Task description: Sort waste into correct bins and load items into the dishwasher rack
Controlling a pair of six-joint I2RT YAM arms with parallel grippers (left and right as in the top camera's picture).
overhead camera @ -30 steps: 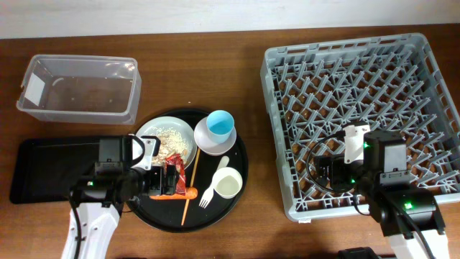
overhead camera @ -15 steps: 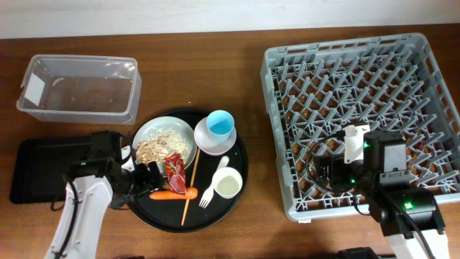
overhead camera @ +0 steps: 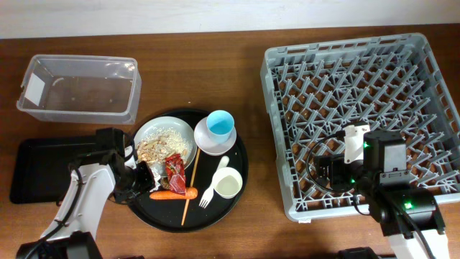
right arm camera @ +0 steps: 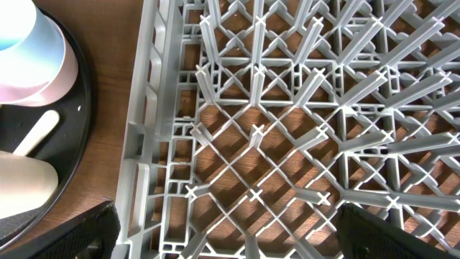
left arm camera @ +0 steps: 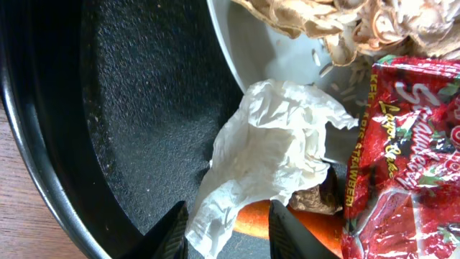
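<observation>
My left gripper (left arm camera: 228,234) (overhead camera: 144,178) is low over the round black tray (left arm camera: 144,108). Its jaws are partly closed either side of the lower end of the white tissue wad (left arm camera: 266,151), with a gap still showing on the right side. Just beyond lie the orange carrot (left arm camera: 251,219), a brown scrap (left arm camera: 313,198) and the red wrapper (left arm camera: 410,144). The white plate (overhead camera: 167,137) holds rice and dry, papery peelings. My right gripper (right arm camera: 233,234) (overhead camera: 327,176) hangs wide open and empty over the grey dishwasher rack (overhead camera: 359,115).
On the round tray are also a light blue cup (overhead camera: 220,126) in a white bowl (overhead camera: 208,142), a small white cup (overhead camera: 228,183), a white fork (overhead camera: 213,188) and a wooden stick (overhead camera: 191,183). The clear tub (overhead camera: 79,90) and flat black tray (overhead camera: 43,169) sit at the left.
My left gripper shifted left off the wrapper, came down over the tissue wad, and its jaws narrowed around it. The right arm has not moved.
</observation>
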